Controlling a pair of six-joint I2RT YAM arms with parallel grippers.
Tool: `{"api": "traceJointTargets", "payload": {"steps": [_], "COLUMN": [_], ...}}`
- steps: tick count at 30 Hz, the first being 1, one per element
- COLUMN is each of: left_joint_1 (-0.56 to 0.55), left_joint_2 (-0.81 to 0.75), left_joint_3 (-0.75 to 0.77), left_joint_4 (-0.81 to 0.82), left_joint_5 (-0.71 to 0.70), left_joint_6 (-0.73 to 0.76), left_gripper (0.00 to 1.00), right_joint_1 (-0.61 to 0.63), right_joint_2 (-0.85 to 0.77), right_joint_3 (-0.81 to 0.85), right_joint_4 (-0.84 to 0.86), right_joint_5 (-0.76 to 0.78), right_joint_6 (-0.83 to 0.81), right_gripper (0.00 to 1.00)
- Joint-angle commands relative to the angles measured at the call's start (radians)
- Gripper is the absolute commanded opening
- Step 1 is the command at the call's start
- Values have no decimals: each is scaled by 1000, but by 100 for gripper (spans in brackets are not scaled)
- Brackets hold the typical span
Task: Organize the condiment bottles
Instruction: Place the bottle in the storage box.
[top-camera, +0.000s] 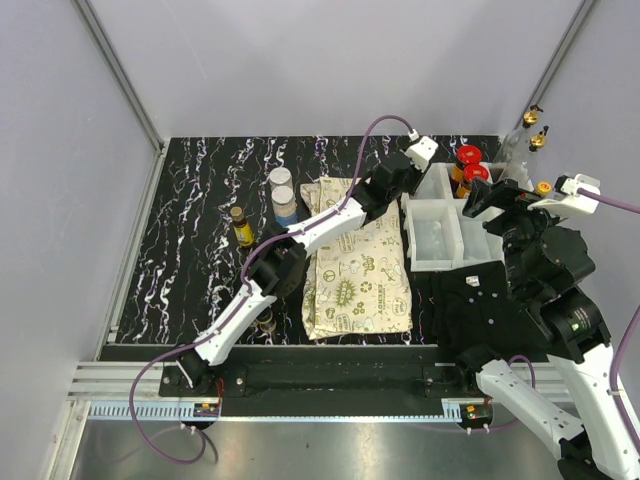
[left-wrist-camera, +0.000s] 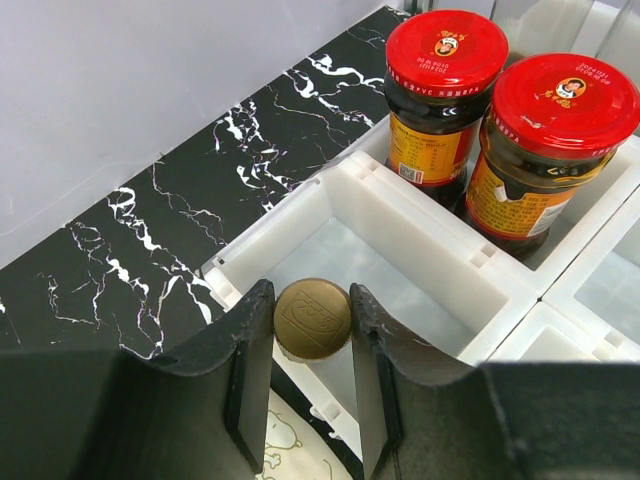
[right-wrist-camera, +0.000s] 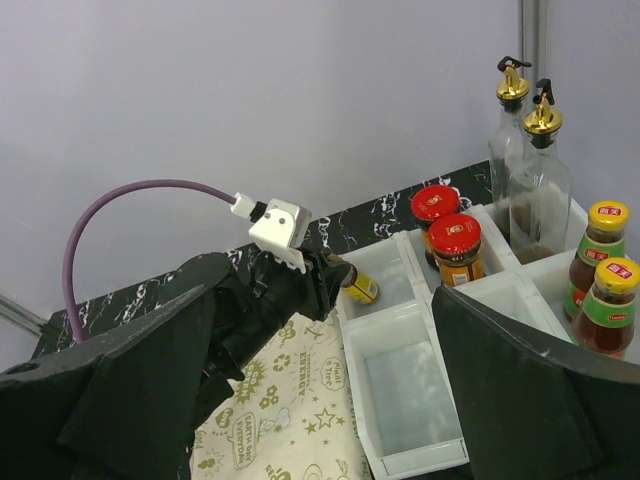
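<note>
Left gripper clamped on a small dark bottle, gold cap and yellow label, held tilted over the far-left compartment of the white bin, bare floor showing beneath it. Two red-capped jars stand just past the shared wall to the right; black marbled bench runs along the bin's left rim. Right gripper gapes wide, holding nothing, at the bins' right side.

The cream patterned cloth carries the green word "ENERGY". The nearer red-lidded dark glass jar and the farther red-lidded jar show portrait logos with tiny unreadable print. The embossing on the round gold bottle cap is illegible.
</note>
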Motion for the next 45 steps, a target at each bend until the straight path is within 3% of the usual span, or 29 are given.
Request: {"api": "traceJointTargets", "payload": {"steps": [1,9,22,26,28,31,38,45], "left_joint_1": [10,-7,-36,-36,-38,-39,-38,-38], "left_joint_2": [-97,-135,-195,-184,-181,-174,-158,-167], "left_joint_3": [25,-2,-64,-61,-61,-64,-45,-21], "left_joint_4": [50,-35,-24,-32,-38,-41,-16,2], "left_joint_5": [15,-4,33,27,22,22,15,-7], "left_joint_6": [-14,12,-10,-4,-2,-2,4,19], "left_gripper": [0,0,1,16,30,39,79,95], "right_joint_1": [-4,-4,-2,-4,-4,-4,-4,-4], "right_joint_2": [6,3,-3,-6,-5,-6,-8,6], "right_joint_3": [-7,-16,-22,-24,-26,-26,-26,-26], "right_joint_4": [50,54,57,56,57,59,59,59], "right_joint_5": [0,1,3,4,4,3,6,12], "right_joint_6": [-15,-16,-15,-16,-16,-15,-16,-18], "right_gripper": [100,100,100,100,100,100,100,100]}}
